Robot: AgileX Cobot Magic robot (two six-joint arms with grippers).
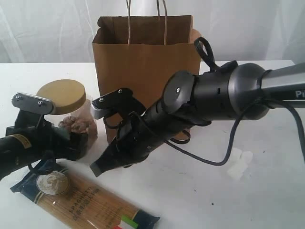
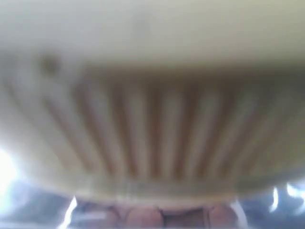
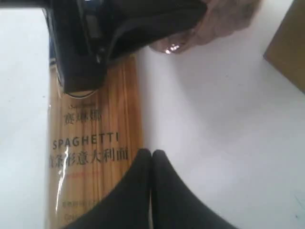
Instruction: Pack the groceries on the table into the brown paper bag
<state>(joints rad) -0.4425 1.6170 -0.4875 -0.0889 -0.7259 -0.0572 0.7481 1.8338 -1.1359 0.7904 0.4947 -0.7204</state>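
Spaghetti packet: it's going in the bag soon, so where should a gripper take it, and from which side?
Probably across its narrow width near mid-length, coming straight down from above. The spaghetti packet lies flat on the table, long and thin, so only its long edges give a gripper something to close on.

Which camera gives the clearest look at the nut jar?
The exterior view: the jar shows its tan lid and the nuts inside. The left wrist view gives only a blurred close-up; the right wrist view catches just a corner.
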